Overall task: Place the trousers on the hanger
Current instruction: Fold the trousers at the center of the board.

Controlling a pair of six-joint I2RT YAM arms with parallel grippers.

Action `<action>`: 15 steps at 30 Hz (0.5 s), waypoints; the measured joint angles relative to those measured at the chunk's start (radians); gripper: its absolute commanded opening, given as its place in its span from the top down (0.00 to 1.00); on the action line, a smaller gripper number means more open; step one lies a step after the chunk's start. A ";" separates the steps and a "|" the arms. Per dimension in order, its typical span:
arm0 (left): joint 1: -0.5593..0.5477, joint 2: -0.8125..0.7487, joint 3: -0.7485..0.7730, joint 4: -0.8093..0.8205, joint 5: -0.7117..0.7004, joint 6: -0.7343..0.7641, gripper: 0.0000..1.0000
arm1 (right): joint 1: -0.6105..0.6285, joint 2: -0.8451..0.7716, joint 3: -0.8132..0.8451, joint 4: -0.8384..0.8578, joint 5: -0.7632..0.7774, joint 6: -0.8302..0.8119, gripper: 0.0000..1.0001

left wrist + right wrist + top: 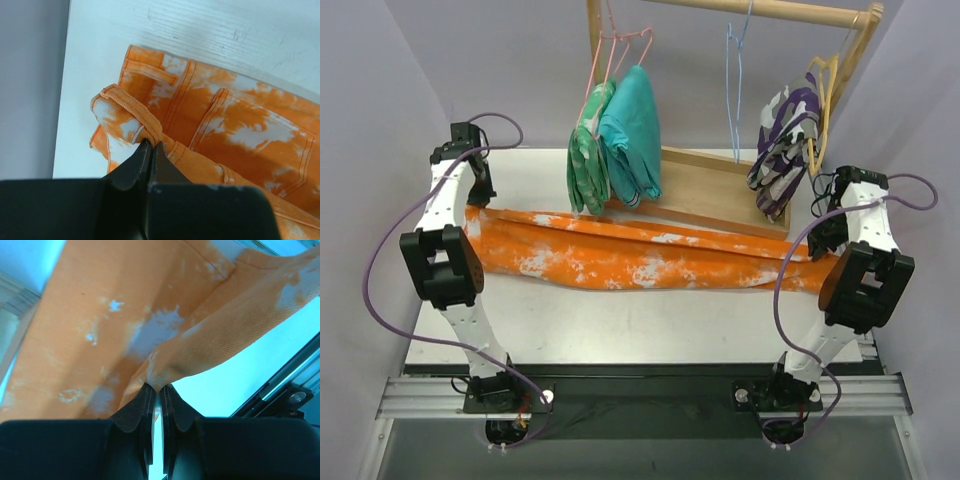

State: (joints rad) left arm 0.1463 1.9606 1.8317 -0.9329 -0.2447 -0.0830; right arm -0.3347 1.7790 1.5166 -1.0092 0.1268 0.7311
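My left hand (151,145) is pinched tight on the trousers (650,262) at the waistband seam; my right hand (156,387) is closed on leg cloth. Soft and limp, probably sagging between my hands; thick seams look the surest hold.

Top view high from rear; wrist views close; all share trousers (650,262).

The trousers (640,258) stretch across the table (620,335) between the 2 arms, their ends at the left gripper (480,200) and right gripper (817,240). Behind them, the hanger (735,110) hangs on the rail (770,10) between a teal garment (632,135) and a purple garment (782,140).
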 measured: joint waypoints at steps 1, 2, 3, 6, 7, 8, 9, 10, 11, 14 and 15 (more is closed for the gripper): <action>-0.002 0.023 0.026 -0.008 0.000 0.000 1.00 | 0.003 0.010 0.011 0.003 0.000 0.000 1.00; -0.003 0.039 0.039 -0.011 0.000 0.001 1.00 | 0.008 0.019 0.024 0.003 0.000 0.000 1.00; -0.003 0.059 0.060 -0.021 -0.001 0.002 1.00 | 0.011 0.028 0.037 0.004 0.000 0.000 1.00; -0.005 0.108 0.113 -0.044 0.000 0.002 1.00 | 0.019 0.051 0.064 0.007 0.000 0.000 1.00; -0.006 0.124 0.130 -0.052 0.000 0.002 1.00 | 0.021 0.059 0.068 0.010 0.000 0.000 1.00; -0.008 0.139 0.145 -0.055 -0.001 0.003 1.00 | 0.023 0.067 0.074 0.009 0.001 0.001 1.00; -0.010 0.154 0.161 -0.061 -0.001 0.003 1.00 | 0.023 0.073 0.076 0.011 0.000 0.001 1.00; -0.011 0.172 0.182 -0.070 0.000 0.003 1.00 | 0.023 0.080 0.079 0.011 0.000 0.001 1.00; -0.013 0.193 0.202 -0.075 0.000 0.004 1.00 | 0.023 0.087 0.082 0.012 0.000 0.001 1.00; -0.020 0.236 0.239 -0.084 -0.001 0.009 1.00 | 0.024 0.110 0.095 0.014 0.001 0.002 1.00; -0.021 0.251 0.249 -0.086 -0.002 0.010 1.00 | 0.025 0.117 0.100 0.013 0.001 0.002 1.00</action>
State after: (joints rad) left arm 0.1249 2.2112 2.0811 -1.0187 -0.2466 -0.0731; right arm -0.3096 1.8961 1.6161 -0.9958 0.1280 0.7330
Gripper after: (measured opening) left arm 0.031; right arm 0.067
